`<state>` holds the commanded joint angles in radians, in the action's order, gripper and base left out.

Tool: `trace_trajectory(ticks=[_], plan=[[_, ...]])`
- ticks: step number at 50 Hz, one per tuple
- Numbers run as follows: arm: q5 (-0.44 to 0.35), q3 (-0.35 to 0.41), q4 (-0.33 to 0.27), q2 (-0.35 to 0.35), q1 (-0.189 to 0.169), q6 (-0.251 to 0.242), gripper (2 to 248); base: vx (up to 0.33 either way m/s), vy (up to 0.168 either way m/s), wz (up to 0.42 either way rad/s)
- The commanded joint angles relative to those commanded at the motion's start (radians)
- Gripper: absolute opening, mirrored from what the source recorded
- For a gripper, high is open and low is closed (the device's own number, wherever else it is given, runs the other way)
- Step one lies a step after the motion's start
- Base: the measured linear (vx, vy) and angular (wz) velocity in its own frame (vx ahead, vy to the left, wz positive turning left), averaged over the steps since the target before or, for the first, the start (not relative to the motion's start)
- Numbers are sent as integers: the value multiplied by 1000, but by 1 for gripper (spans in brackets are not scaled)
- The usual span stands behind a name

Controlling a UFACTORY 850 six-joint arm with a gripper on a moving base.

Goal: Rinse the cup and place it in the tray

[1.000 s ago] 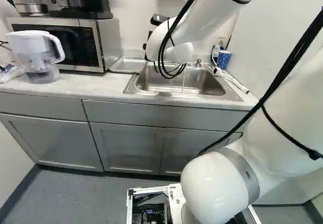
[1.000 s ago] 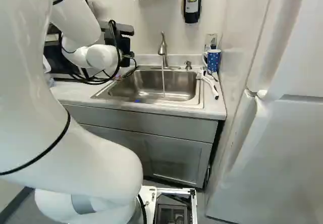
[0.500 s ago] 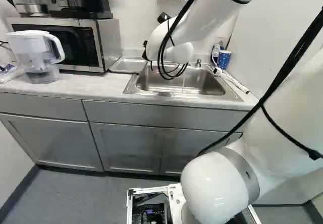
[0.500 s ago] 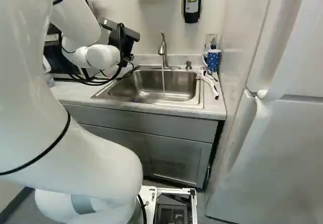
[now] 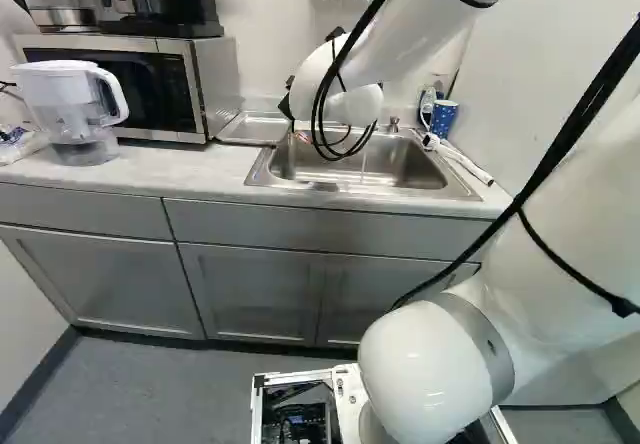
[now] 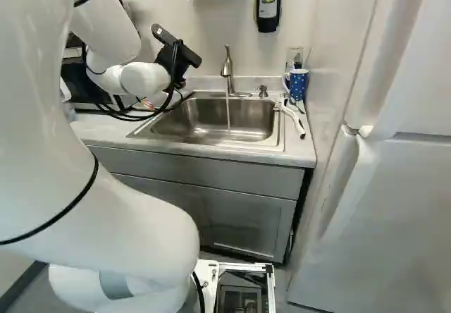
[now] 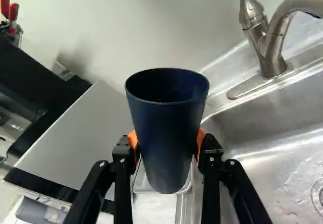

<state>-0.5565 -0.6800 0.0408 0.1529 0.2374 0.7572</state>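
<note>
On desk [image 6: 106,126], sink [image 6: 211,143] under running faucet [image 6: 227,66], tray [image 5: 255,127] alongside. Pinching dark blue cup [image 7: 167,133] in tool [image 6: 147,104], away from the water stream [image 6: 227,114].

The tapered dark blue plastic cup [image 7: 167,143] looks smooth and softly matt. The rectangular silver metal sink [image 6: 211,124] and curved silver metal faucet [image 7: 275,47] shine. The long pale worktop [image 5: 180,176] looks smooth, the panelled grey cupboard doors [image 5: 250,299] satiny, the rounded white arm [image 5: 425,369] glossy.
</note>
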Motion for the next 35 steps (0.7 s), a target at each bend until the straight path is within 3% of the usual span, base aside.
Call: trace_trajectory(ticks=[35], plan=[[0, 0, 0, 0, 0, 368, 124, 0, 0, 0]])
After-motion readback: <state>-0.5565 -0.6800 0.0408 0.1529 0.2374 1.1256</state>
